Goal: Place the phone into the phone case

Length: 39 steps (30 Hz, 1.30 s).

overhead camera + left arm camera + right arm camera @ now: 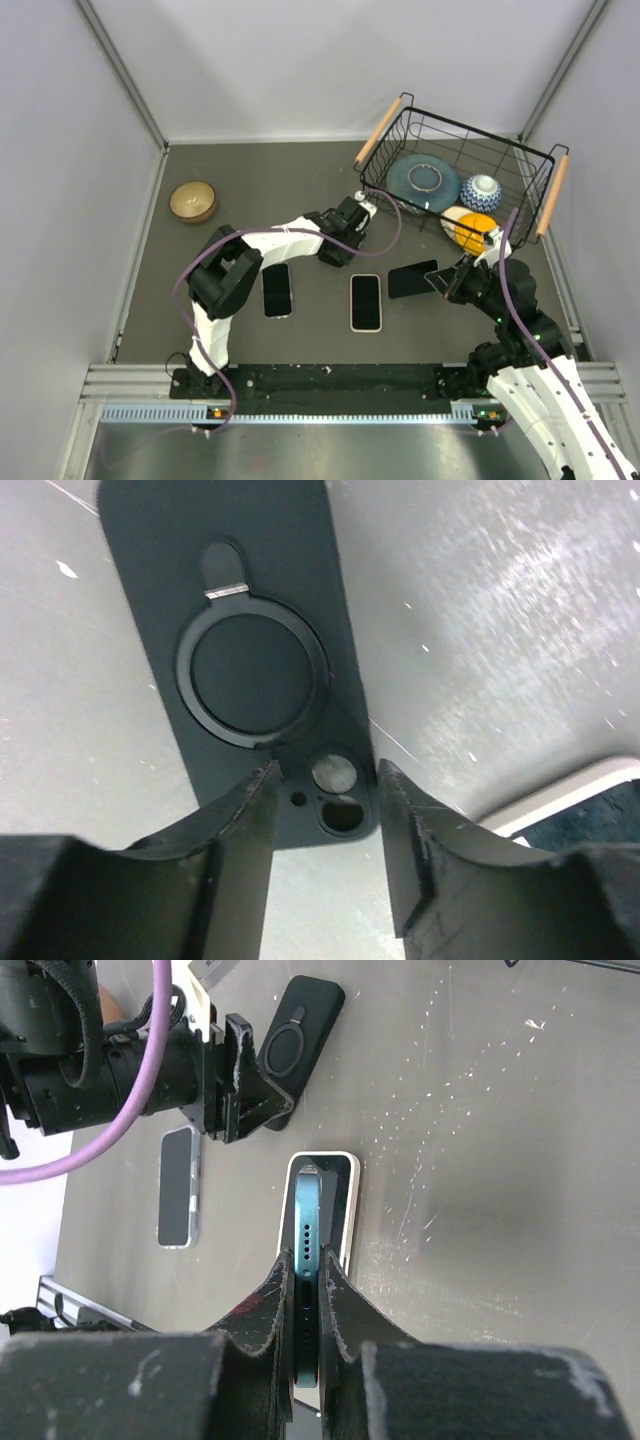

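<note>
White walls (60,150) close in a dark grey table (300,170), scratched and speckled in the wrist views. At its far right stands a wire basket (480,124) with wooden handles. It holds a blue-grey plate (422,182), a blue-patterned bowl (481,191), an orange round thing (474,231) and something cream (453,213) half hidden behind it. A tan bowl (193,201) sits far left.

Near the centre, the left gripper (325,770) has its fingers spread either side of the camera cut-outs of the dark phone case (250,675). The case lies back-up, its ring on top. Whether the fingers touch it I cannot tell, and from above the arm hides it.

The right gripper (305,1260) pinches the blue phone (308,1210) on edge, above a white-rimmed phone (343,1195). A silver-edged phone (178,1188) lies apart. A white label (215,970) on the left wrist is cut off and unreadable.
</note>
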Available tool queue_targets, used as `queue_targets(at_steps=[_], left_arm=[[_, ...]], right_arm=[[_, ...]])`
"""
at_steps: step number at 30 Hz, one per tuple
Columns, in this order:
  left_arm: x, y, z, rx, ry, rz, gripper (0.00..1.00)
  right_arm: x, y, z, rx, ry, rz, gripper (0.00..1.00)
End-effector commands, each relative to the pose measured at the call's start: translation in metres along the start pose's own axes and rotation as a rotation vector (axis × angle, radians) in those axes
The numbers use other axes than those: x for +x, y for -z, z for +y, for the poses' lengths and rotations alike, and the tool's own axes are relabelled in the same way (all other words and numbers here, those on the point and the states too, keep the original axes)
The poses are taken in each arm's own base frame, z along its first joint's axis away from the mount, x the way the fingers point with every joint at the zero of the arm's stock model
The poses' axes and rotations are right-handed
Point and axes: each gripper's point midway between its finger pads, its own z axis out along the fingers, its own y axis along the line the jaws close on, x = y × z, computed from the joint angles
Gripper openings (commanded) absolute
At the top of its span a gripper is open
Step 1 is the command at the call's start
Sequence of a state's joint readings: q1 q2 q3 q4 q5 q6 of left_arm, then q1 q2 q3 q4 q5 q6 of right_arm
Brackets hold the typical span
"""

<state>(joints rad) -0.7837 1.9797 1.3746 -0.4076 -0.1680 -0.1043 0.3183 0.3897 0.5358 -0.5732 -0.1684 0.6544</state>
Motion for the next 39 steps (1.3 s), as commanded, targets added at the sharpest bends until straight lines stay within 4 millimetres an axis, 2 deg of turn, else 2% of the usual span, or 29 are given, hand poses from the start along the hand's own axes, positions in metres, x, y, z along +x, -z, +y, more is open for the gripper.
queue_targets(at_steps=[1,2,3,5,8,10,12,13,14,15,16,19,25,30,33,39], left_arm=[[0.015,0.023,-0.004,0.07,0.012,0.048,0.46],[0.015,0.028,-0.007,0.091,0.009,0.051,0.4],[0.021,0.034,-0.01,0.118,0.007,0.078,0.38],[0.021,0.051,-0.018,0.196,0.016,0.086,0.33],[0.025,0.072,-0.015,0.228,0.036,0.092,0.27],[0.022,0.083,-0.008,0.198,0.035,0.062,0.28],[0.02,0.085,0.0,0.162,0.027,0.033,0.28],[0.017,0.088,0.001,0.161,0.022,0.008,0.31],[0.015,0.088,0.002,0.157,0.018,-0.002,0.41],[0.014,0.086,0.009,0.116,0.02,-0.01,0.6],[0.011,0.083,0.01,0.103,0.016,-0.011,0.98],[0.005,0.066,0.014,0.077,-0.017,0.01,0.99],[0.005,0.036,0.014,0.048,-0.049,0.079,0.99],[0.005,0.023,0.012,0.052,-0.067,0.083,0.99],[0.009,0.014,0.006,0.079,-0.068,0.103,0.99],[0.021,0.002,0.007,0.071,-0.063,0.138,0.97]], right_arm=[[-0.024,0.006,0.018,-0.055,0.02,-0.085,0.0],[-0.024,0.006,0.018,-0.055,0.02,-0.085,0.0],[-0.022,0.006,0.018,-0.057,0.02,-0.081,0.0],[-0.022,0.006,0.017,-0.058,0.019,-0.082,0.0],[-0.02,0.006,0.017,-0.062,0.016,-0.079,0.0],[-0.019,0.006,0.017,-0.066,0.013,-0.078,0.0],[-0.017,0.005,0.018,-0.075,0.008,-0.073,0.0],[-0.016,0.004,0.017,-0.077,0.007,-0.069,0.0],[-0.015,0.004,0.017,-0.077,0.005,-0.069,0.0],[-0.014,0.004,0.017,-0.081,0.005,-0.064,0.0],[-0.014,0.005,0.017,-0.083,0.003,-0.07,0.0],[-0.016,0.008,0.019,-0.094,0.003,-0.083,0.0],[-0.02,0.012,0.021,-0.091,0.016,-0.096,0.0],[-0.021,0.014,0.021,-0.087,0.018,-0.104,0.0],[-0.022,0.014,0.021,-0.086,0.018,-0.107,0.0],[-0.023,0.013,0.019,-0.077,0.021,-0.108,0.0]])
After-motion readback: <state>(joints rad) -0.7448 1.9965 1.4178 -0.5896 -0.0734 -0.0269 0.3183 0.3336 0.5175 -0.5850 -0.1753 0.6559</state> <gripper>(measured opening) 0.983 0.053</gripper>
